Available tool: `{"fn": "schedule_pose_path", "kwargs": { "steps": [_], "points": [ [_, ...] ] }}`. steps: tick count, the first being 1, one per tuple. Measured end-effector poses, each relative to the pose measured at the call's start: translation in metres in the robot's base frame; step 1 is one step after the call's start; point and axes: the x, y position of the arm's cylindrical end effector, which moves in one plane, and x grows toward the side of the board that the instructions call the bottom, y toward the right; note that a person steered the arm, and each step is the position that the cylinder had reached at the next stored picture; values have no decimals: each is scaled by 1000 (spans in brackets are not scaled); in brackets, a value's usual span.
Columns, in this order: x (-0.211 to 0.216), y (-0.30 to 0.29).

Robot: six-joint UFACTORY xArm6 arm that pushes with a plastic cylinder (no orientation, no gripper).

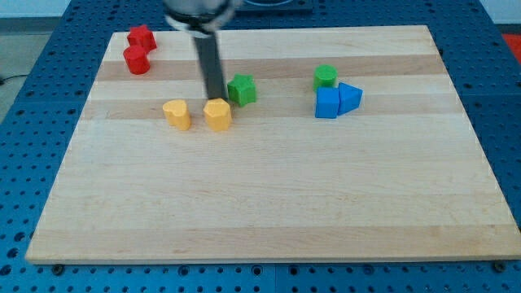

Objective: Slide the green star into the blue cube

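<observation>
Although my tip (214,97) stood just left of the green star (242,89), touching or nearly so, the star was still well apart from the blue cube (327,103) toward the view's right. The rod carries no pincer. The whole push remained.

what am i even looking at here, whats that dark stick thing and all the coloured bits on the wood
This is one camera looking down at a wooden board on a blue perforated table. The dark stick is a robot arm's rod; it has no hand, so nothing is held, it only pushes. My tip sits just left of the green star, above a yellow block; another yellow block lies further left. On the right are the blue cube, a blue triangular block touching it, and a green cylinder. Two red blocks sit top left.
</observation>
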Motion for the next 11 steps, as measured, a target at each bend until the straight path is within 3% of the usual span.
{"fn": "schedule_pose_path", "kwargs": {
  "steps": [1, 2, 3, 5, 9, 10, 11],
  "points": [
    [-8, -1],
    [-22, -49],
    [-45, 22],
    [-33, 75],
    [-34, 74],
    [-26, 74],
    [9, 74]
  ]
}}
